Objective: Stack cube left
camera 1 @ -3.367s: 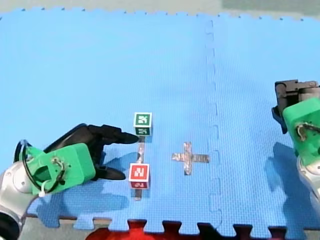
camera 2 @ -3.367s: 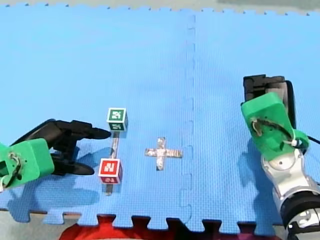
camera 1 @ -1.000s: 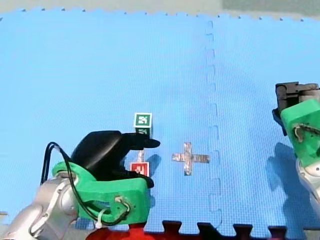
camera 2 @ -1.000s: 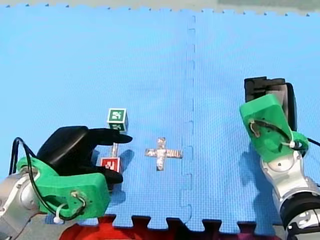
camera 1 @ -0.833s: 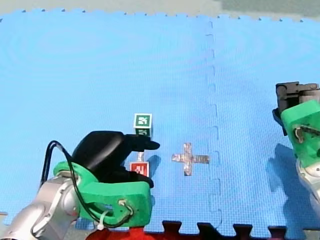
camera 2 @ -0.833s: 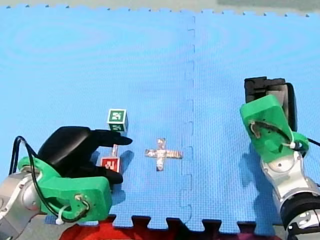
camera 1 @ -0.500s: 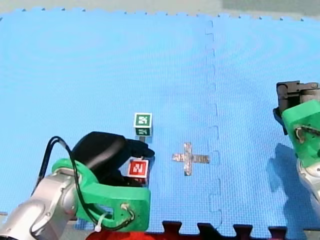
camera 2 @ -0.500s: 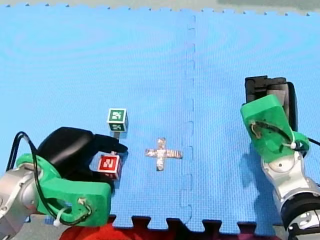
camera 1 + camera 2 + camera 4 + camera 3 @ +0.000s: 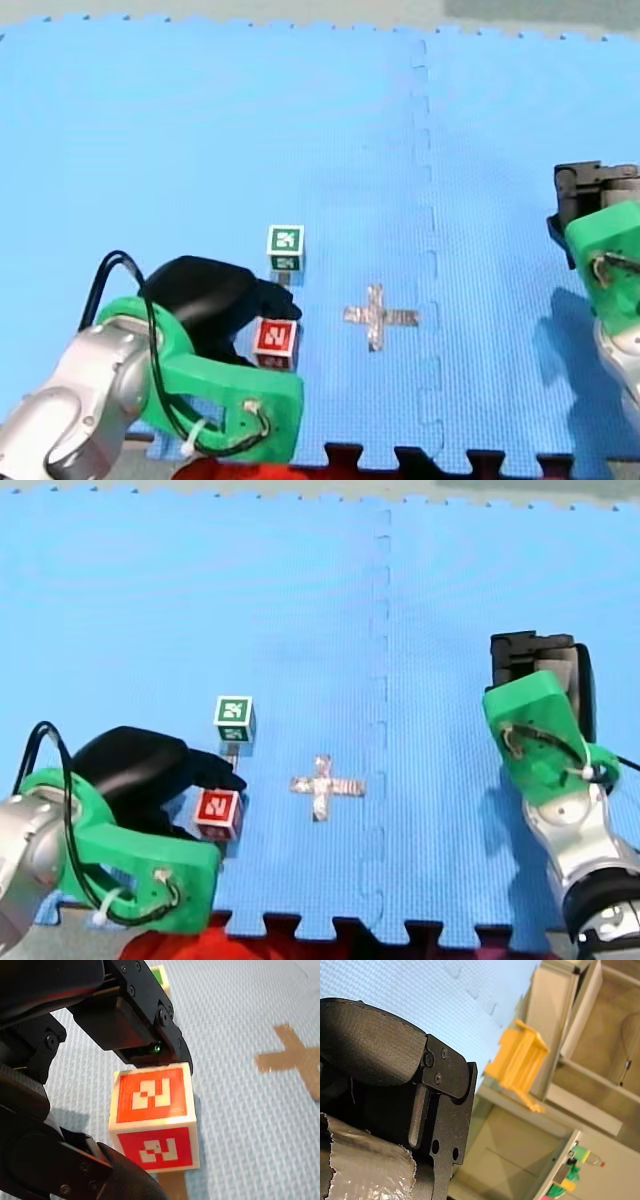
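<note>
Head views: left hand [image 9: 225, 310] grips red cube [image 9: 275, 338] near green cube [image 9: 286, 245], apart; tape cross [image 9: 378, 316] to their right on mat [image 9: 200, 120]; right hand [image 9: 535, 665] at right edge, grip unclear | Second wrist: fingers [image 9: 135, 1025] pinch red cube | First wrist: yellow rack [image 9: 520, 1062] beyond mat.

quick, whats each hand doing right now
Left hand: shut on the red cube, near the mat's front edge.
Right hand: open, holding nothing, over the mat's right side.
</note>
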